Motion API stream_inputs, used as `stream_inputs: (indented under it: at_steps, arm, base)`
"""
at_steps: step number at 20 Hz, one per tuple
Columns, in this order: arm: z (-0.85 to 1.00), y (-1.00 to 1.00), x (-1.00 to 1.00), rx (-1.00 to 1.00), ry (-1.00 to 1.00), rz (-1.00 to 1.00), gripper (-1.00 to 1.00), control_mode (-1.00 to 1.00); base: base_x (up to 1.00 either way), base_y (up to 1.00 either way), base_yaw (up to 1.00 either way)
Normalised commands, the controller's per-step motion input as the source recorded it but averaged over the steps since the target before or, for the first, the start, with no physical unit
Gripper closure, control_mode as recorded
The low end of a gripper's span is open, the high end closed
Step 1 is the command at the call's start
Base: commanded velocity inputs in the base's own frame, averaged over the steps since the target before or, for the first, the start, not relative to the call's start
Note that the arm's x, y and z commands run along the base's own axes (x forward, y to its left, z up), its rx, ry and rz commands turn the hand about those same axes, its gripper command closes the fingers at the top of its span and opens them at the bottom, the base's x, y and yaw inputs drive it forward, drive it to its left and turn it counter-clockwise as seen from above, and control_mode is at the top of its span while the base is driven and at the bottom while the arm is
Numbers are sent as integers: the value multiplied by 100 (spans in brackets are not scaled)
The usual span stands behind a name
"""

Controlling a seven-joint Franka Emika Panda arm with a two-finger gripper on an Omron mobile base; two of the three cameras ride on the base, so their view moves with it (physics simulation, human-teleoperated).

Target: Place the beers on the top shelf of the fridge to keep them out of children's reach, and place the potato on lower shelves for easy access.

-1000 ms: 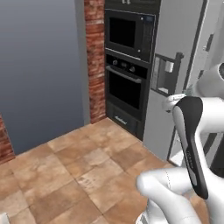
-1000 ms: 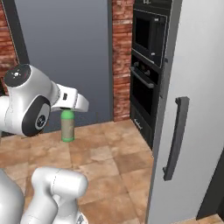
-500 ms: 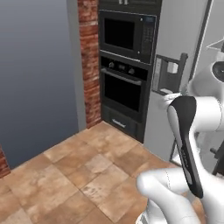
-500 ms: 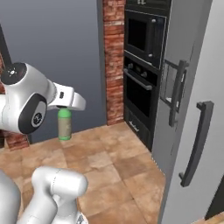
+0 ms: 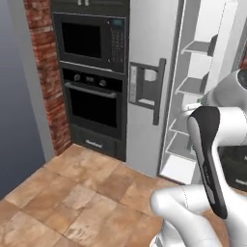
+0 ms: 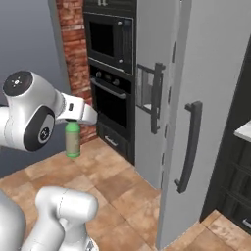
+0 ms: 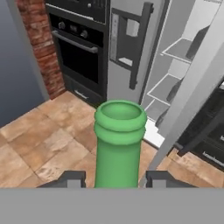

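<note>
Left of the fridge (image 5: 144, 72) stand a red brick pillar (image 5: 46, 72) and a black oven stack (image 5: 94, 82); the floor (image 5: 72, 193) before them is brown stone tile. The fridge has one door shut, with a recessed dispenser (image 5: 144, 87), while to the right its open side shows pale shelves (image 5: 193, 87), all bare as far as I can see. The gripper (image 7: 114, 180) is pinching a green bottle (image 6: 72, 139) that hangs upright in the air well short of the fridge. I would judge the job barely begun: this beer has yet to reach the top shelf (image 7: 181, 49), and everything else remains.
</note>
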Motion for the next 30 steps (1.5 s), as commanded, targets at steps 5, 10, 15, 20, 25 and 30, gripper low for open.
stream_inputs:
  at_steps: [5,10,15,20,25,30]
  arm:
    - [0,0,0,0,0,0,100,100]
    - [0,0,0,0,0,0,100,100]
    - [0,0,0,0,0,0,100,100]
    - [0,0,0,0,0,0,100,100]
    - [0,0,0,0,0,0,100,100]
    - [0,0,0,0,0,0,100,100]
  base:
    - [48,89,-50]
    - [44,93,-45]
    - [43,43,-39]
    - [42,5,-42]
    - [41,0,-42]
    - [37,17,-35]
